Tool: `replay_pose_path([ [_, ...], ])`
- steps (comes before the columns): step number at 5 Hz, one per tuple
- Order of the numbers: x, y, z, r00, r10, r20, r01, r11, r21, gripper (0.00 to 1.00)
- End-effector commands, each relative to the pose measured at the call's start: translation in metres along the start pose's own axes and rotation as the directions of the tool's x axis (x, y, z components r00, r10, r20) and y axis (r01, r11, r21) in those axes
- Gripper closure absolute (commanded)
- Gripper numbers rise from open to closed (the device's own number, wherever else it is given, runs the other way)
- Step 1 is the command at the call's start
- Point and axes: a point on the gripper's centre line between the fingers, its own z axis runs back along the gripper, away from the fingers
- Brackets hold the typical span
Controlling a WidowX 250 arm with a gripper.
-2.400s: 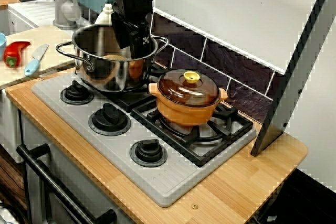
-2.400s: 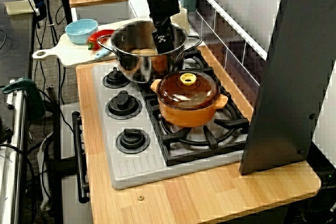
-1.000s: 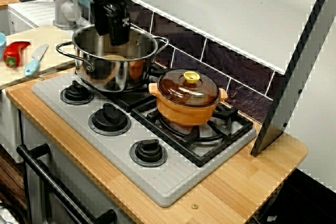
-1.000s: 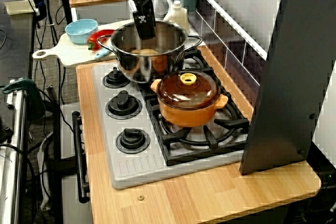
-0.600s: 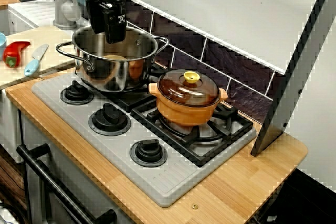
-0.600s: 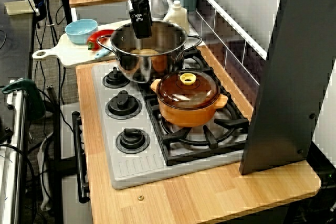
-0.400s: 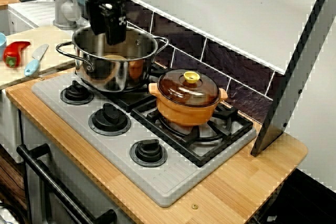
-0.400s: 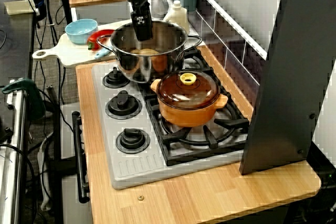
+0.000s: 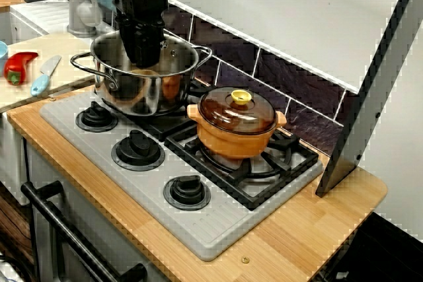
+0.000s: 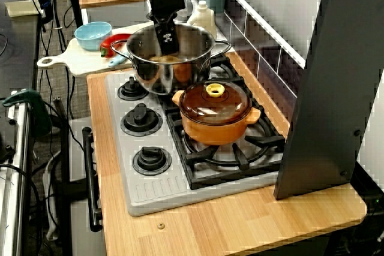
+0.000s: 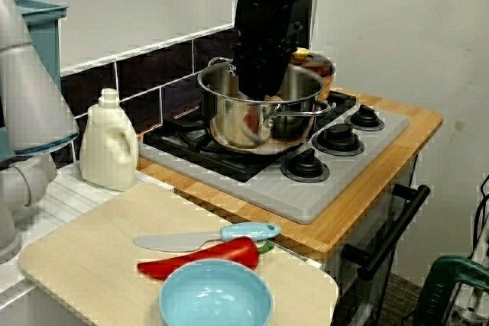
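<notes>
Our fingers (image 9: 142,56) hang just inside the steel pot (image 9: 125,92), right over the pale round lump (image 9: 149,72) on its bottom, and we can't tell if they're spread or pinched, so we'd go straight down, clear of the rim around them.

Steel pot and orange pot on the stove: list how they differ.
The steel pot is mirror-bright metal; the orange pot is solid orange. The steel pot is open, the gripper reaching into it; the orange pot wears a brown glass lid. The steel pot is taller and wider than the orange pot. Both stand upright on the grates of the stove.
</notes>
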Motion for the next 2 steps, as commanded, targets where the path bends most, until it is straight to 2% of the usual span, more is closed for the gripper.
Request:
replay_pose_path([
  [1,0.009,-0.0083,0.0055,0.999,-0.017,0.035,0.015,0.999,0.045,1.0],
  [2,0.0118,-0.0015,0.0071,0.999,-0.012,0.038,0.01,0.998,0.055,1.0],
])
